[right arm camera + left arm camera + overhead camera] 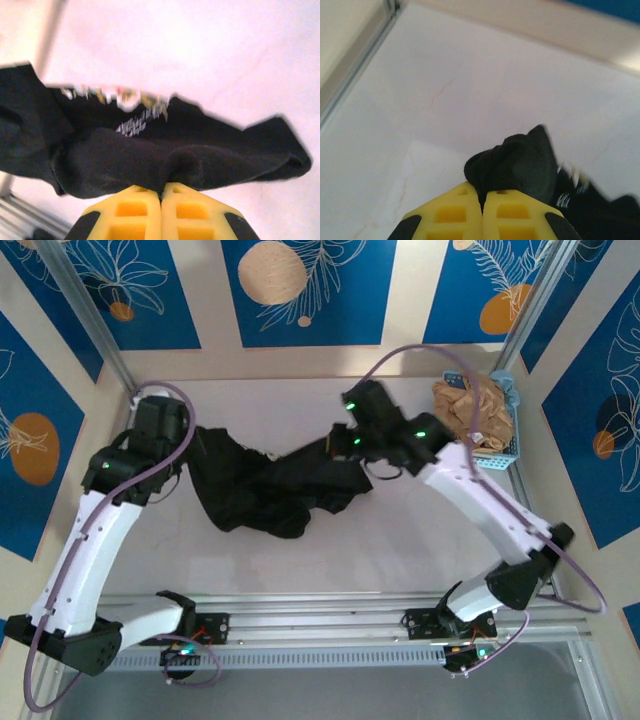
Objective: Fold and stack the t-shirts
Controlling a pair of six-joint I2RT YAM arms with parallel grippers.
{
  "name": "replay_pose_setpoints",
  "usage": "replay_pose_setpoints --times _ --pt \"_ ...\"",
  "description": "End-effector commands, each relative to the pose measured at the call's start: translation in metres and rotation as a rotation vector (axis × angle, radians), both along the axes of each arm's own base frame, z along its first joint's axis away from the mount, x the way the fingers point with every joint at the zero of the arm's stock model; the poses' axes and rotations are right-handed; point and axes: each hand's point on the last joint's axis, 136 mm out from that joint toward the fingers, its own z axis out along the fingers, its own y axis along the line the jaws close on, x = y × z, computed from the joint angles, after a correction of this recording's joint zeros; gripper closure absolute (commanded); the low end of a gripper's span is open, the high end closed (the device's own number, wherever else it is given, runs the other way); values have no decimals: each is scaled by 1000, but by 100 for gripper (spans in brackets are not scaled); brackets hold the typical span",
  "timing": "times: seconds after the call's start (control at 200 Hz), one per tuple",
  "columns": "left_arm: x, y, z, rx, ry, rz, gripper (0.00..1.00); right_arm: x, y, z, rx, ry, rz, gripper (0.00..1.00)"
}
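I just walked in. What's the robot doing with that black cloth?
Both arms hold the black t-shirt. The left pincer is shut on one end and the right pincer on the other. The shirt stretches crumpled between them, not folded yet. The tan t-shirt sits in the blue basket.

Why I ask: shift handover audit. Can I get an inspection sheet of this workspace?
Surface: white table top, faintly streaked.
Job's things: black soft cloth t-shirt bunched, slung between both hands; tan-brown crumpled cloth t-shirt in light blue perforated plastic basket, far right corner.
Clutter: nothing seen.
Hands: left hand shut on the black shirt; right hand shut on it too.
Cables: purple-grey cables loop off both arms, the right one crossing the basket in the top view.
Surroundings: blue leaf-print wall panels, aluminium frame posts.
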Motion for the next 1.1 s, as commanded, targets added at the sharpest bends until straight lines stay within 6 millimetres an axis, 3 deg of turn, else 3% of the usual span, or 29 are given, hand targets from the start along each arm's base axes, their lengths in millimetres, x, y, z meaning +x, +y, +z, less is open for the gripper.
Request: replay_pose_setpoints --times 0.0,0.185,0.27,0.35,0.44,0.54,0.65,0.73,0.795,0.9,0.92,0.96,0.985,1.01,1.04,1.095 --pt "-2 9 80 -26 -235 3 100 -6 -18 47 5 -134 53 100" --pt "-45 13 167 -76 -526 -86 100 -40 -54 149 138 -436 66 100" --pt "-71 15 202 -92 -665 -135 100 -59 -73 183 211 -543 51 100" --pt "-85 16 225 -105 -746 -156 100 -67 -87 202 245 -601 12 100" --pt "-76 12 237 -113 -762 -160 100 -58 -99 210 273 -609 -44 100" --pt "-36 0 237 -96 -703 -147 100 -28 -109 209 300 -577 -116 100" --pt "31 -10 217 -38 -575 -97 100 28 -125 198 305 -513 -228 100" --pt "90 -17 192 -75 -493 -99 100 84 -142 173 322 -406 -322 100" --pt "143 -22 161 -98 -422 -98 100 127 -153 150 305 -348 -375 100" --pt "222 -20 90 -170 -261 -96 100 202 -164 89 265 -199 -423 100" --pt "235 -20 75 -186 -229 -101 93 213 -166 79 261 -172 -428 100" --pt "254 -21 46 -214 -163 -107 66 233 -168 54 251 -103 -437 100" --pt "264 -20 29 -221 -123 -102 46 242 -171 43 249 -67 -443 87" --pt "269 -19 13 -217 -83 -93 31 250 -172 27 244 -25 -447 73" --pt "272 -16 -4 -203 -35 -81 21 258 -173 11 236 15 -452 58" --pt "269 -11 -28 -166 42 -65 18 261 -176 -9 219 76 -464 39"
